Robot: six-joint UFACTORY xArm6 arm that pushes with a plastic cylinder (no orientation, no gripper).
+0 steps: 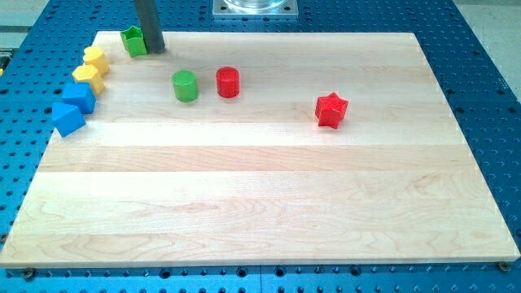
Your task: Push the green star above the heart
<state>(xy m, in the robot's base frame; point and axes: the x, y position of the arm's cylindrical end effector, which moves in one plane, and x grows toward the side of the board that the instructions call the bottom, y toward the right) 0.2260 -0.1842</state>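
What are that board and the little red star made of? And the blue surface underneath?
The board looks like pale wood: grain lines and joined planks show, with a smooth, slightly satiny finish. The red star is a solid, evenly coloured matte block, perhaps painted wood or plastic; I cannot tell which. The blue surface seems to be painted metal with a regular grid of holes.

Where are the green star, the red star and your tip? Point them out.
green star (133,41), camera view, its top face.
red star (330,109), camera view, its centre.
my tip (155,49), camera view, rod's very end.
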